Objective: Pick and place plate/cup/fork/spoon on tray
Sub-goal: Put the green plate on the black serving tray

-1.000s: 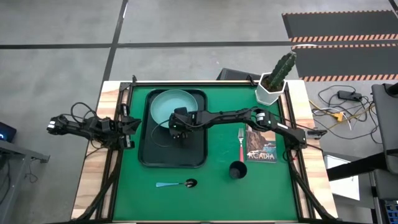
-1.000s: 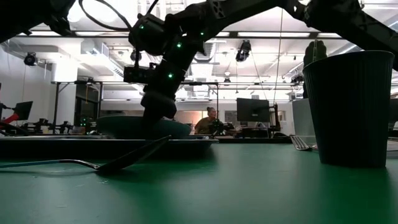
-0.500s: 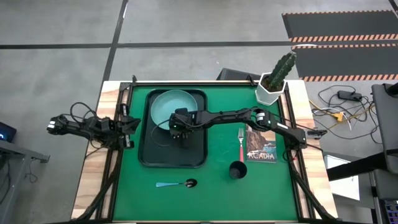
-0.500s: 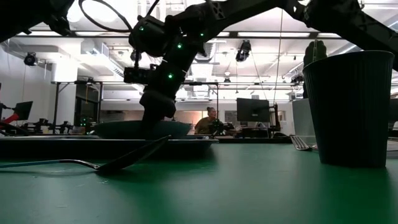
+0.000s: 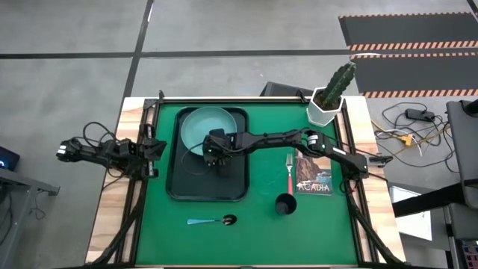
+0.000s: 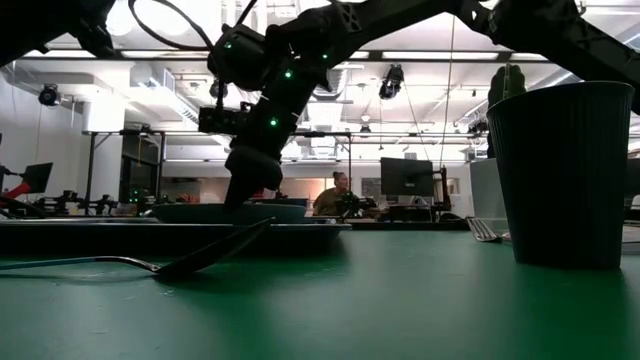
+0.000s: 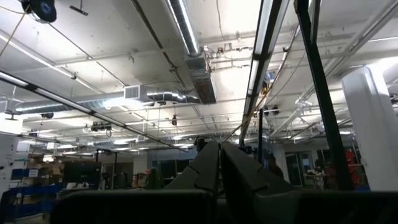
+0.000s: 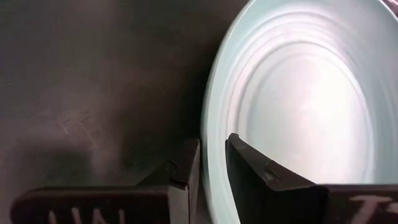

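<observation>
The teal plate (image 5: 198,127) lies in the far half of the black tray (image 5: 187,187); it also shows in the low view (image 6: 200,211), flat on the tray. My right gripper (image 5: 214,152) reaches across from the right and is open a little around the plate's near rim. My left gripper (image 5: 154,149) waits at the table's left edge, shut (image 7: 219,168), pointing up. The dark cup (image 5: 285,204), the red-handled fork (image 5: 290,172) and the blue-handled spoon (image 5: 213,221) lie on the green mat. My right gripper (image 8: 211,152) stands open astride the plate's rim (image 8: 211,124) at its near right side, one finger inside the plate and one outside over the tray floor. The fingers come from above, slanting down. The plate lies level on the tray.
A white pot with a cactus (image 5: 326,108) stands at the far right corner. A printed card (image 5: 314,175) lies right of the fork. The tray's near half is bare. The cup (image 6: 565,170) stands large in the low view, with the spoon (image 6: 200,255) in front of the tray.
My right gripper has gone down a little with the plate. The plate, held tilted just above the tray a second ago, has come down and now lies flat on the tray.
</observation>
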Tool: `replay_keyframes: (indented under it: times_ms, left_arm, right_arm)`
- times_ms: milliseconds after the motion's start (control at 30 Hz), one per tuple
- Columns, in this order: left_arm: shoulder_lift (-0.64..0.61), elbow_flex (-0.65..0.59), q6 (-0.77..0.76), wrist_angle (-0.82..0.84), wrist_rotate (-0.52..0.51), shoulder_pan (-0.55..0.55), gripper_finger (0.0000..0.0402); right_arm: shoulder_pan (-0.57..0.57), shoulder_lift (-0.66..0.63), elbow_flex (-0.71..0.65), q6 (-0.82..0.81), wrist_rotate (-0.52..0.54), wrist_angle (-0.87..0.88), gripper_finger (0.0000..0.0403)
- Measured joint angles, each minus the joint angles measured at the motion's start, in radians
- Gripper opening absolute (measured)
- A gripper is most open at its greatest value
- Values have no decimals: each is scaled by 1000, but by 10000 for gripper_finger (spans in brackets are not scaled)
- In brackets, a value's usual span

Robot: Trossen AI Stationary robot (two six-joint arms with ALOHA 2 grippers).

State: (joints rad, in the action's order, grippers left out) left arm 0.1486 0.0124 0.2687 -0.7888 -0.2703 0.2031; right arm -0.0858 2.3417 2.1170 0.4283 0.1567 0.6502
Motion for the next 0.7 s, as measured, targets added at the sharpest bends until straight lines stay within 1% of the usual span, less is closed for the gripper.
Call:
replay_keyframes:
  times_ms: [200, 367, 700]
  left_arm:
    - [1, 0, 0, -14, 0, 0, 0]
    - [1, 0, 0, -14, 0, 0, 0]
    - [1, 0, 0, -15, 0, 0, 0]
  right_arm:
    - [-7, 0, 0, -25, 0, -9, 66]
    - [-8, 0, 0, 0, 0, -12, 66]
    - [-8, 0, 0, 0, 0, -12, 68]
